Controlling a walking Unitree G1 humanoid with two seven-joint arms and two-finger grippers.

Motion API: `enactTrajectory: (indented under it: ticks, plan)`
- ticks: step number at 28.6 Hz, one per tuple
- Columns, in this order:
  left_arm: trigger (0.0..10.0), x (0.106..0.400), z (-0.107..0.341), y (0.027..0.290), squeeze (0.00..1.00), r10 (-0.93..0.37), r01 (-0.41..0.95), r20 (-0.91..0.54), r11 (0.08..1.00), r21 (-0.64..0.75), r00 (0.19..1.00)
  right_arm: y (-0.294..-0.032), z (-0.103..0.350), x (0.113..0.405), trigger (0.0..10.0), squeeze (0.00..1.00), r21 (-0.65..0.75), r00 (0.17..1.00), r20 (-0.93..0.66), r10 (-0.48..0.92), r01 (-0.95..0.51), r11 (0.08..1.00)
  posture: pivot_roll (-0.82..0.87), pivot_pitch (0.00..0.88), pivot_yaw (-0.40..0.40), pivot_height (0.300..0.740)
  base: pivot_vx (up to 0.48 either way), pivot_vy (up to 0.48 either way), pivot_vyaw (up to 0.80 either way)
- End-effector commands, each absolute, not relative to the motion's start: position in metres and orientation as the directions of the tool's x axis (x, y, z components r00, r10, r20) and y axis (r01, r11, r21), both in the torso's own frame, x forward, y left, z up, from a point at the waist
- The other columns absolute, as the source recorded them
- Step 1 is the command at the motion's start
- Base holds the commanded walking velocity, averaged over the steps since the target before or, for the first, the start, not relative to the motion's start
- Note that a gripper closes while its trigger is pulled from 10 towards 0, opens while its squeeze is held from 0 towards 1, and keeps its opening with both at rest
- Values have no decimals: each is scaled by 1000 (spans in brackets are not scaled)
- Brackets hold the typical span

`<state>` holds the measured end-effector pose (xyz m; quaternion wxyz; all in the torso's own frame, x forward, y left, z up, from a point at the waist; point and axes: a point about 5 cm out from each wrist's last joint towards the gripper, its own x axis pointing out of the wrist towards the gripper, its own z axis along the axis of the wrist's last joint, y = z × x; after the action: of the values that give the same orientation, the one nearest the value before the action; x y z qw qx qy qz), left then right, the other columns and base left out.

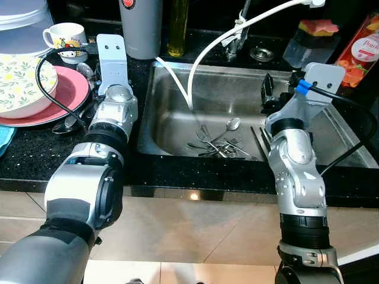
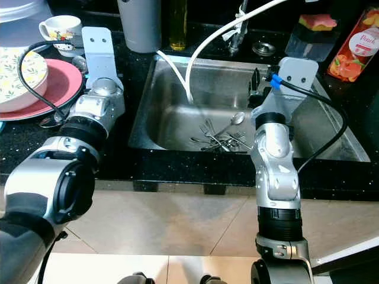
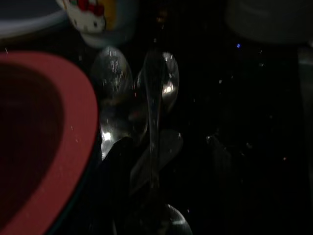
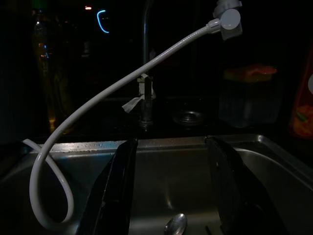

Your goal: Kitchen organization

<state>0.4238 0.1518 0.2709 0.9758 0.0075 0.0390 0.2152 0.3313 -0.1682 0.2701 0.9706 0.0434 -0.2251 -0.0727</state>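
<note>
Steel makes up the sink, which sits in a black speckled counter. On the bottom of the sink lies a small heap of forks, with one spoon resting on top, its bowl pointing toward the back. A white hose bends down from the tap and hangs into the sink near the forks.

The right gripper is held over the right part of the sink, above the cutlery. Its two black fingers are spread wide apart and hold nothing. The spoon shows just below, between them.

The left gripper is out over the counter, left of the sink, beside a pink plate. A bowl with yellow flowers sits on that plate. In the dark left wrist view, some shiny spoons lie on the counter next to the plate's rim. I cannot tell if this gripper is open or closed.

Behind the plate stands a white mug with a cartoon cat. At the back of the counter are a grey can, a bottle of yellow oil, a clear tub with a sponge, and a red juice carton.
</note>
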Motion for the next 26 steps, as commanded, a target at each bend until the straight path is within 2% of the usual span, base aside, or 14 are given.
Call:
enactTrajectory:
  ticks: [1, 4, 10, 11, 12, 13, 22, 23, 26]
  plan:
    - [10000, 423, 263, 147, 0, 412, -414, -140, 910, 10, 901, -170, 271, 332, 10000, 0, 121, 885, 435, -165, 125, 985, 179, 88, -61, 740, 0, 0, 0]
    - [10000, 422, 252, 147, 0, 403, -417, -222, 909, -19, 888, -169, 272, 332, 10000, 0, 120, 885, 437, -163, 122, 985, 180, 89, -65, 740, 0, 0, 0]
    - [9765, 421, 246, 152, 0, 411, -437, -274, 899, -40, 870, -169, 273, 332, 10000, 0, 121, 885, 436, -162, 121, 985, 182, 107, -65, 740, 0, 0, 0]
    - [3059, 421, 245, 152, 0, 408, -436, -283, 899, -39, 868, -169, 273, 332, 10000, 0, 122, 885, 435, -163, 121, 985, 183, 106, -64, 740, 0, 0, 0]
    - [3059, 421, 245, 152, 0, 408, -436, -283, 899, -39, 868, -169, 273, 332, 10000, 0, 122, 885, 435, -163, 121, 985, 183, 106, -64, 740, 0, 0, 0]
    - [0, 421, 243, 153, 0, 406, -436, -294, 899, -43, 865, -170, 273, 332, 10000, 0, 122, 886, 435, -163, 122, 985, 183, 105, -63, 740, 0, 0, 0]
    - [0, 422, 246, 152, 0, 387, -414, -274, 909, -46, 880, -170, 273, 332, 10000, 0, 127, 885, 435, -167, 123, 984, 183, 95, -65, 740, 0, 0, 0]
    - [0, 423, 253, 152, 0, 396, -411, -220, 911, -26, 892, -170, 272, 332, 10000, 0, 126, 886, 434, -167, 124, 984, 186, 96, -60, 740, 0, 0, 0]
    - [0, 424, 259, 152, 0, 397, -404, -175, 915, -7, 901, -170, 272, 333, 10000, 0, 126, 886, 433, -167, 124, 984, 181, 95, -58, 740, 0, 0, 0]
